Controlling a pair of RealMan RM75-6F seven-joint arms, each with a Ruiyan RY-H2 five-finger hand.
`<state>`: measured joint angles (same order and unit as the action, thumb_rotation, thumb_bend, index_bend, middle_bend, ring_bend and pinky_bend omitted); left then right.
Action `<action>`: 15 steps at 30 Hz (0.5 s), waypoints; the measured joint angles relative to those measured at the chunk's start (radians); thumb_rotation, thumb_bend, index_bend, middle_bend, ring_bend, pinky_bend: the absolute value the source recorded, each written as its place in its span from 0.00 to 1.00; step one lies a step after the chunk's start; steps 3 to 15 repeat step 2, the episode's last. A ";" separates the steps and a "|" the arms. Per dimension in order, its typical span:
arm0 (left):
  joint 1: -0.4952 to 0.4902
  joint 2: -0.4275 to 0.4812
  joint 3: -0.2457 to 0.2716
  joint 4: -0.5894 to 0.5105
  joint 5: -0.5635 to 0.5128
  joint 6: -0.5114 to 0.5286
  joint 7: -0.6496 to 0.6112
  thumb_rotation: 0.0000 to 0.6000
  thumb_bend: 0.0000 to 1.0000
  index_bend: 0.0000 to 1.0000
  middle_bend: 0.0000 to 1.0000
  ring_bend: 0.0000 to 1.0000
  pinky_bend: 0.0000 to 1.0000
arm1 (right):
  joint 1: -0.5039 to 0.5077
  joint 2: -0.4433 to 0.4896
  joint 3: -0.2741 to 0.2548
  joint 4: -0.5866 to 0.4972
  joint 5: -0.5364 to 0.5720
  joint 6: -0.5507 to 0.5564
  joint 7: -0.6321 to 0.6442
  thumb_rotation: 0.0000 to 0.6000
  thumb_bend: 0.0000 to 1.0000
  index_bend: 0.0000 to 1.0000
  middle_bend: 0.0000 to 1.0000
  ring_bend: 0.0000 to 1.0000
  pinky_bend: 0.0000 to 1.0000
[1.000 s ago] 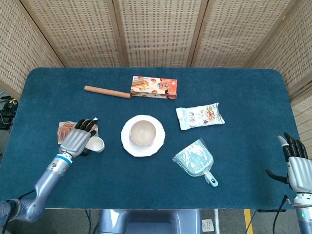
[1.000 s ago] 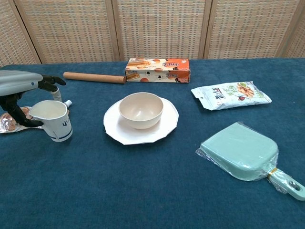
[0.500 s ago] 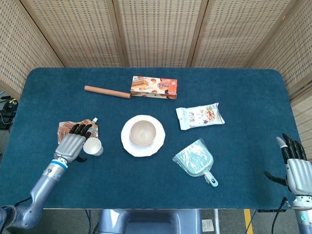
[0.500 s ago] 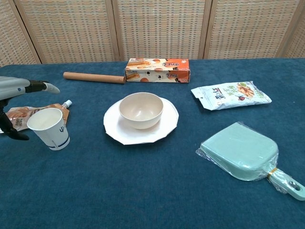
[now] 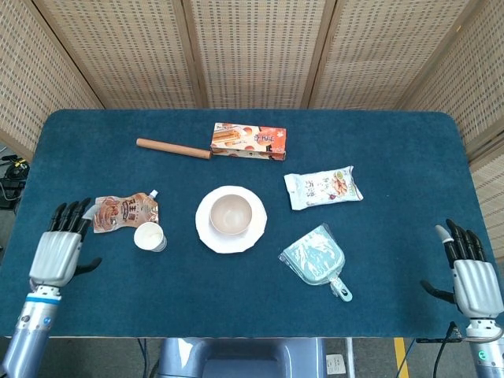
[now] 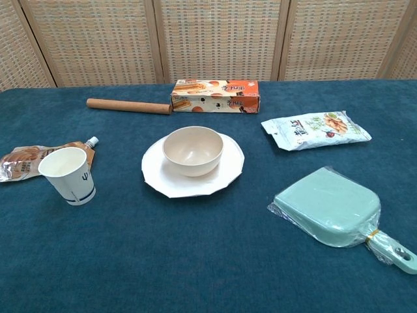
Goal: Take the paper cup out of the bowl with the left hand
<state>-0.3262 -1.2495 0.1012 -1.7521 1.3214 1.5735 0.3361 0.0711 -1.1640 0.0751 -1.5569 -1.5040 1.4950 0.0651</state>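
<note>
I have let go of the paper cup (image 5: pixel 150 236) and my left hand (image 5: pixel 58 250) has pulled back from it toward the near left edge of the desk (image 5: pixel 394 268), fingers apart and holding nothing. The cup stands upright on the desk, left of the bowl (image 5: pixel 231 214) on its plate (image 5: pixel 206 234), just beside the pouch (image 5: pixel 124 213). My right hand (image 5: pixel 471 276) stays empty, fingers spread
</note>
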 measured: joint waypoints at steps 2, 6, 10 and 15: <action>0.044 -0.010 0.014 0.019 0.029 0.037 -0.005 1.00 0.07 0.00 0.00 0.00 0.00 | -0.002 0.000 -0.003 -0.005 -0.008 0.007 -0.007 1.00 0.13 0.00 0.00 0.00 0.00; 0.044 -0.010 0.014 0.019 0.029 0.037 -0.005 1.00 0.07 0.00 0.00 0.00 0.00 | -0.002 0.000 -0.003 -0.005 -0.008 0.007 -0.007 1.00 0.13 0.00 0.00 0.00 0.00; 0.044 -0.010 0.014 0.019 0.029 0.037 -0.005 1.00 0.07 0.00 0.00 0.00 0.00 | -0.002 0.000 -0.003 -0.005 -0.008 0.007 -0.007 1.00 0.13 0.00 0.00 0.00 0.00; 0.044 -0.010 0.014 0.019 0.029 0.037 -0.005 1.00 0.07 0.00 0.00 0.00 0.00 | -0.002 0.000 -0.003 -0.005 -0.008 0.007 -0.007 1.00 0.13 0.00 0.00 0.00 0.00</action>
